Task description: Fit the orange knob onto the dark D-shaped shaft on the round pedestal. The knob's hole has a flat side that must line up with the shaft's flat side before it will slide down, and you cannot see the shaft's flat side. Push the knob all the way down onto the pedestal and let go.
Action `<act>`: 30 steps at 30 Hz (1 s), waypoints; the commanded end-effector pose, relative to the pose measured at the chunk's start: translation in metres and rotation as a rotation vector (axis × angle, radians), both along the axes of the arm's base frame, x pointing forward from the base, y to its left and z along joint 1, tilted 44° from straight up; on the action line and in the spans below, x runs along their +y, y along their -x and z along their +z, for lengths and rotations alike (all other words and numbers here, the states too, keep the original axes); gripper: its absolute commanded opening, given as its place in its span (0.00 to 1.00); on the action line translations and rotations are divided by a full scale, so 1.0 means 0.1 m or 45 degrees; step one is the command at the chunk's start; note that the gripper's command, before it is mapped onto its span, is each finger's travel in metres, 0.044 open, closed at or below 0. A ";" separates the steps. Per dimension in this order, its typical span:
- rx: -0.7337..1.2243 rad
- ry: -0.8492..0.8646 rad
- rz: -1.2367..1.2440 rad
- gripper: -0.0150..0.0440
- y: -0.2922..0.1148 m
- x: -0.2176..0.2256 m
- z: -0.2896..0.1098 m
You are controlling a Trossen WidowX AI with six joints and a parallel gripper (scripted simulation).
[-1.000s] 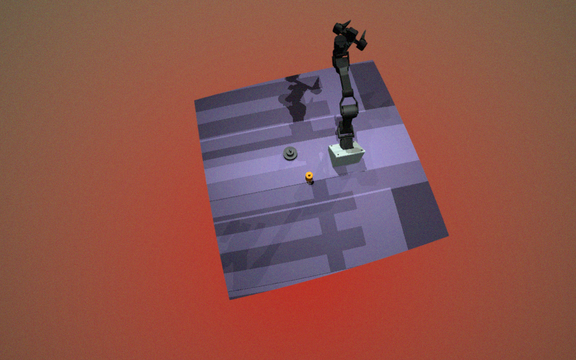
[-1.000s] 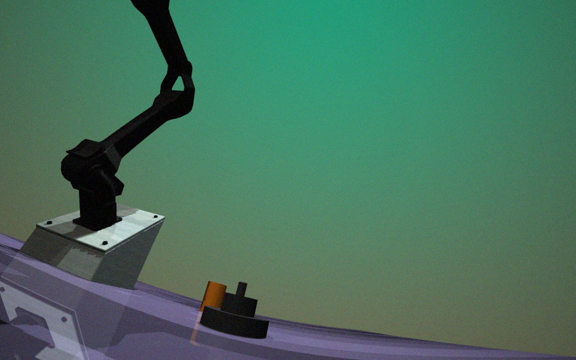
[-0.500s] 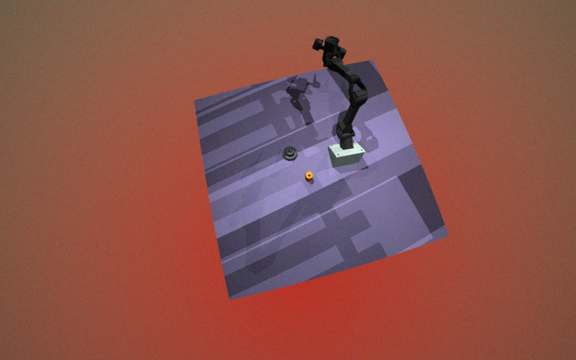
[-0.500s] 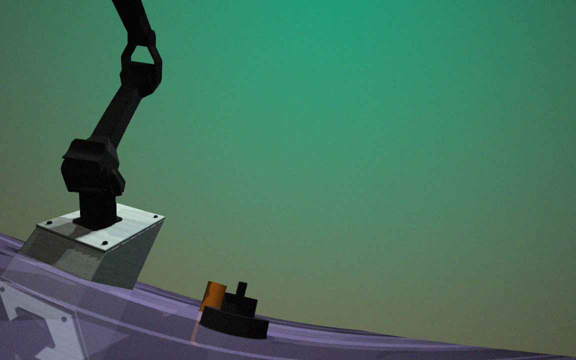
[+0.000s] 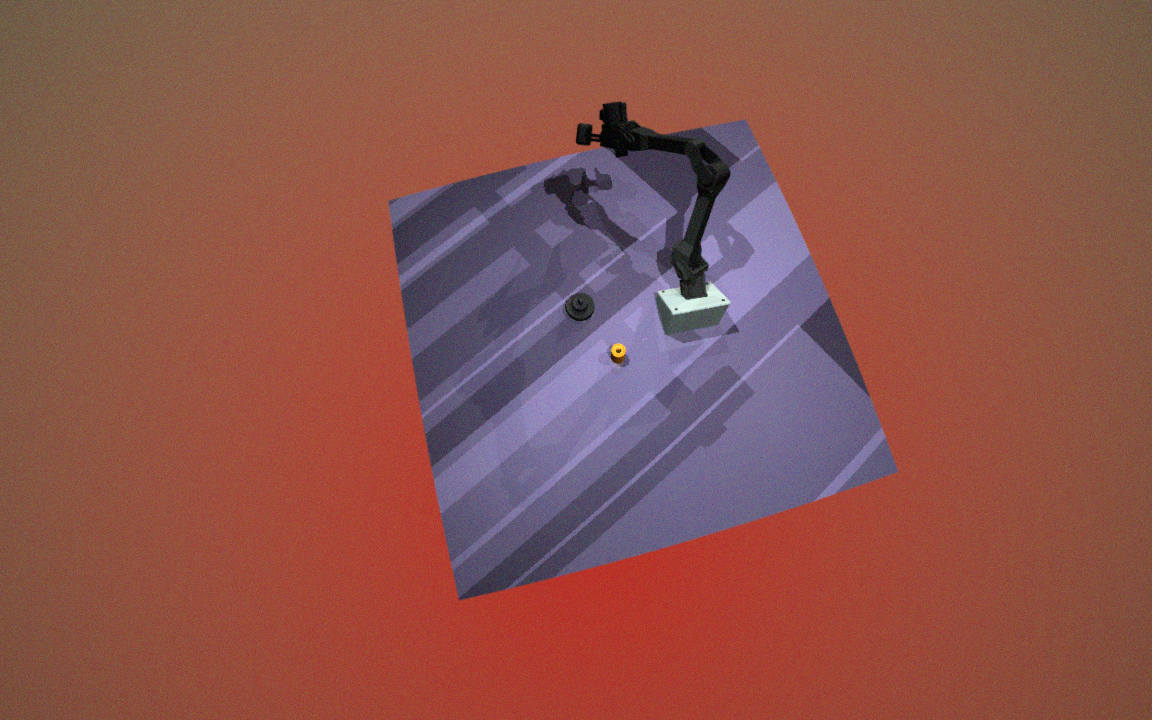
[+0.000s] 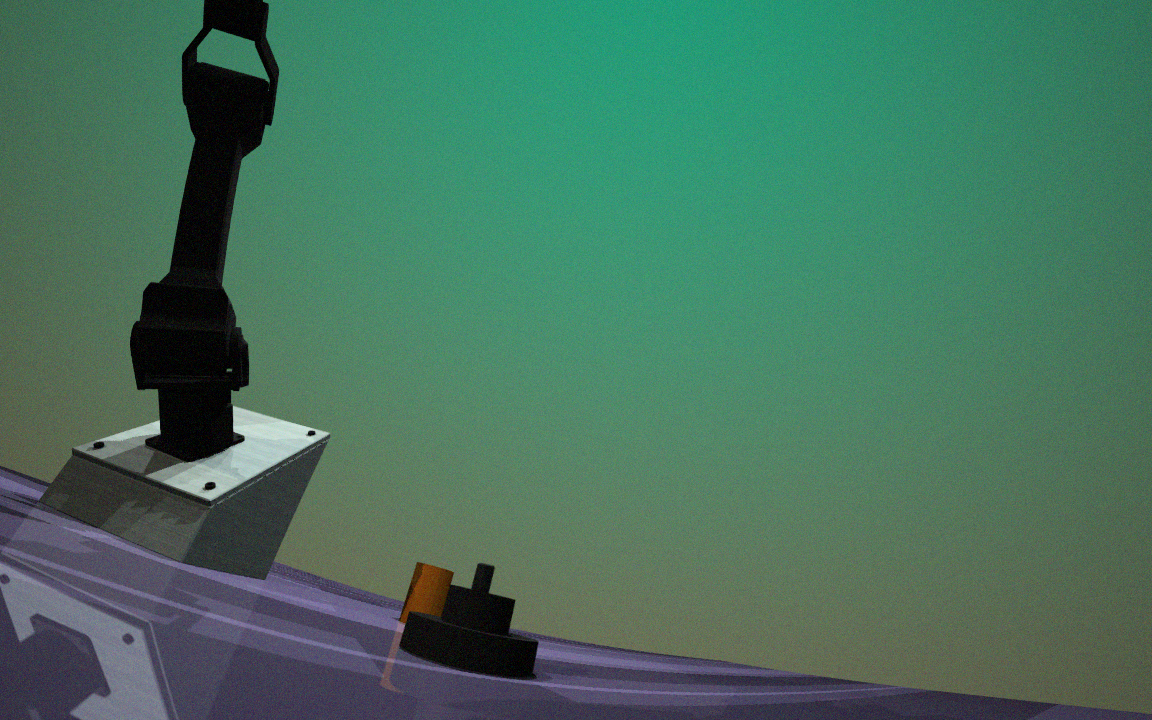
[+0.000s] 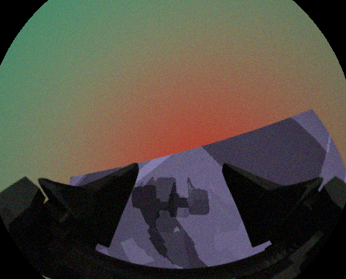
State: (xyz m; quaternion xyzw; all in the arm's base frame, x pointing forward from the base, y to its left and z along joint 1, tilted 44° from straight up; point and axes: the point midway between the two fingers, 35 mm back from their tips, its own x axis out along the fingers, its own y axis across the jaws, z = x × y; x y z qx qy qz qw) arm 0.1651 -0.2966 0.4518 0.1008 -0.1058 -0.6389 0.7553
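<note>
Standing upright on the purple mat (image 5: 562, 465), the knob (image 5: 618, 351) sits apart from the pedestal (image 5: 579, 308), between it and the arm's base (image 5: 716, 315). It looks like a small, stiff, light cylinder with smooth sides, so it could slip or tip; a grip across its round wall, low and square, seems safest, leaving the top hole free for the shaft (image 6: 482, 575). The gripper (image 5: 598, 134) hangs high over the mat's far edge, fingers spread wide and empty.
</note>
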 end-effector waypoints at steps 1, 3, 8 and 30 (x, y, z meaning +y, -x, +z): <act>0.039 -0.131 0.104 1.00 -0.46 0.01 -0.39; 0.065 -0.194 0.160 1.00 -0.69 0.07 -0.58; 0.234 -0.352 0.332 1.00 -1.28 0.33 -1.10; 1.237 -0.731 0.927 1.00 -2.31 2.61 -3.35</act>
